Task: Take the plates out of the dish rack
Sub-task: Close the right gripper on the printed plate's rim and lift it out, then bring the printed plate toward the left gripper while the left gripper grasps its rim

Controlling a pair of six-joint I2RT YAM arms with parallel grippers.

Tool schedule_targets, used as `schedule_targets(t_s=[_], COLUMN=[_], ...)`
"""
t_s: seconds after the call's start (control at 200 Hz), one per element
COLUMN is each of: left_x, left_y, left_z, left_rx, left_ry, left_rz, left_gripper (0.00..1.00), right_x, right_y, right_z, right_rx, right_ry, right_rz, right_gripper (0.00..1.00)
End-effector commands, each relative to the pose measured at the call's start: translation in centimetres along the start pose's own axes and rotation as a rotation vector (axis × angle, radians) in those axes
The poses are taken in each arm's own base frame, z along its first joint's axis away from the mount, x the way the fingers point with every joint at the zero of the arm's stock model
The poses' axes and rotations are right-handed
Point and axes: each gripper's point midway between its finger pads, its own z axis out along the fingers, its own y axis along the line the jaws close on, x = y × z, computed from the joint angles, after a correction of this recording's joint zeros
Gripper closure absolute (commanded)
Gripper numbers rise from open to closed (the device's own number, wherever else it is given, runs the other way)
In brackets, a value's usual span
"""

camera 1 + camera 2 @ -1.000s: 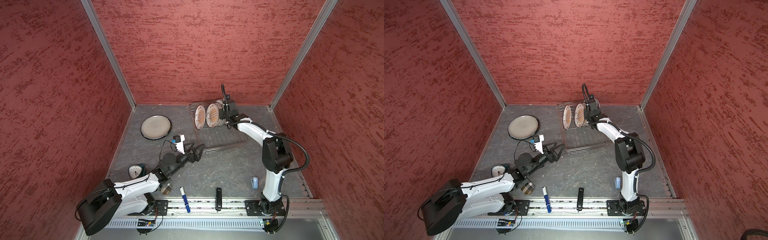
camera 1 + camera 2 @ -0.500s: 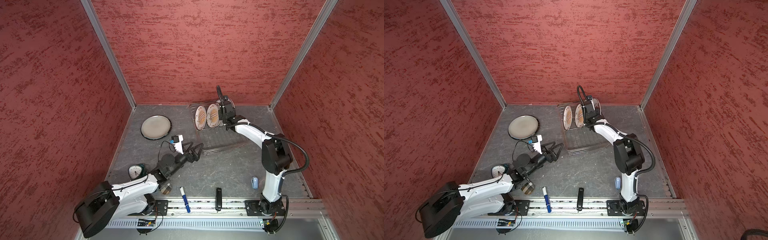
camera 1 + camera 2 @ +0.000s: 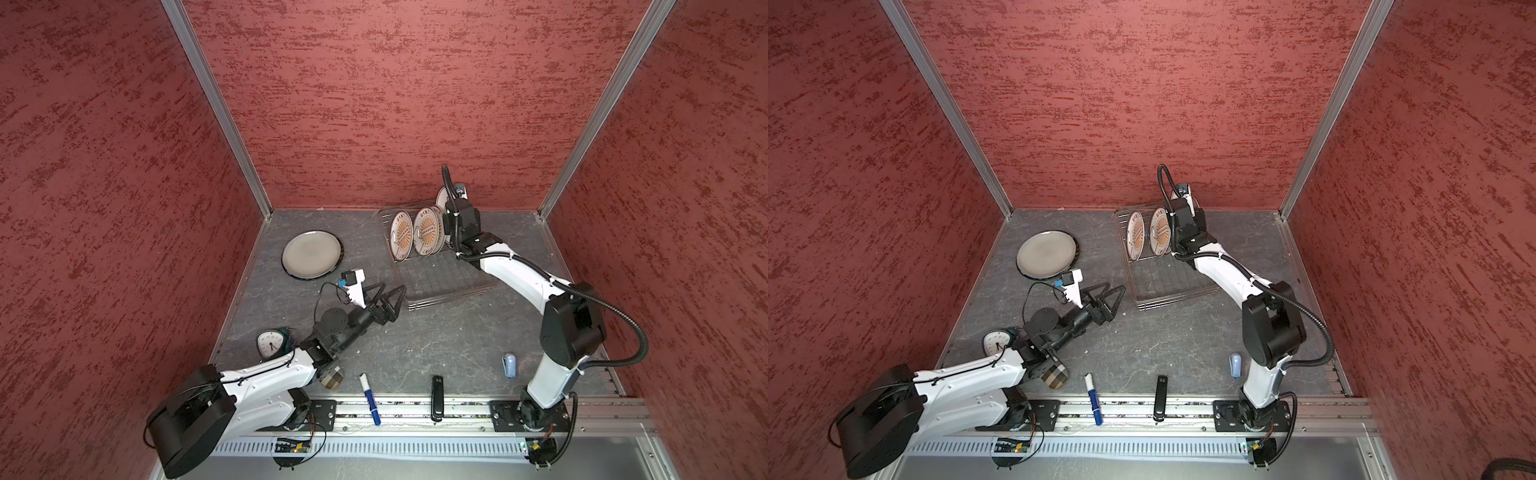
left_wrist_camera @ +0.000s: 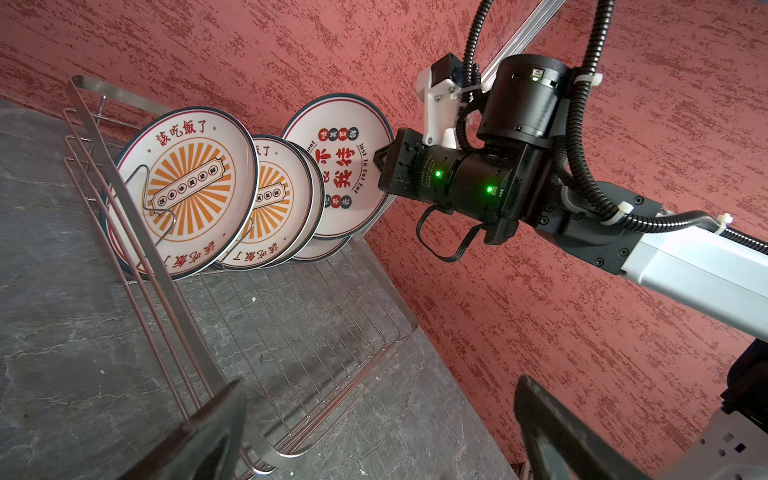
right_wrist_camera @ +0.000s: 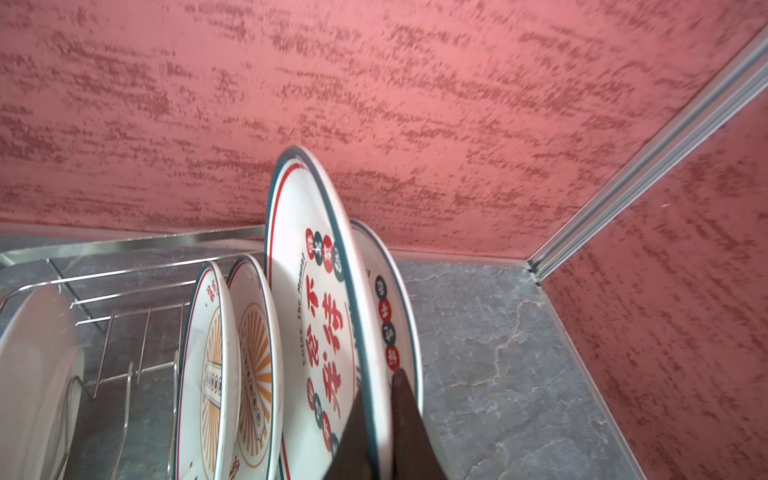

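The grey plate [image 3: 312, 254] lies on the bench [image 3: 436, 345], left of centre in a top view. The right pincer [image 5: 380, 415] is clamped on a lettered plate [image 5: 316, 316], which stands higher than the several left in the rack [image 3: 449, 286], upper centre. The left pincer [image 3: 392, 287] gapes, empty.

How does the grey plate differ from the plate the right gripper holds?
The grey plate is plain, dark-rimmed; the gripped plate is white with red characters. The grey plate lies flat on the table; the gripped plate stands on edge at the dish rack, higher than its neighbours. The grey plate is free; the right gripper is shut on the gripped plate's rim. Both are round.
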Motion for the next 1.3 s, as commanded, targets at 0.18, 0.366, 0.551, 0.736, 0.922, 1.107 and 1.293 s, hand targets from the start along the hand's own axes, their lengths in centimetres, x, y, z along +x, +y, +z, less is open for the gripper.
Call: schedule_targets(t_s=[0.18, 0.366, 0.551, 0.736, 0.922, 1.107, 1.293], left_x=[-0.2, 0.0, 0.1, 0.2, 0.7, 0.7, 0.3], left_y=[0.1, -0.2, -1.0, -1.3, -2.3, -1.3, -1.0], left_z=[-0.5, -0.7, -0.8, -1.1, -1.3, -1.5, -2.6], left_rx=[-0.005, 0.011, 0.054, 0.072, 0.122, 0.111, 0.163], left_ry=[-0.010, -0.005, 0.006, 0.005, 0.038, 0.081, 0.065], left_rz=[0.001, -0.008, -0.015, -0.011, 0.074, 0.048, -0.001], left_gripper=[0.01, 0.01, 0.01, 0.01, 0.01, 0.01, 0.00], right_x=[-4.2, -3.9, -3.3, -1.8, -0.5, 0.1, 1.2], right_y=[-4.0, -5.8, -7.8, -8.0, -6.4, -3.7, -2.0], right_z=[-5.2, -8.0, -11.6, -15.7, -19.1, -23.0, -26.2], right_rx=[0.063, 0.024, -0.043, -0.240, -0.487, -0.795, -1.049], right_ry=[-0.160, -0.194, -0.253, -0.315, -0.341, -0.387, -0.425], right_rz=[0.117, 0.203, 0.293, 0.417, 0.515, 0.601, 0.690], right_gripper=[0.95, 0.96, 0.96, 0.98, 1.00, 1.00, 1.00])
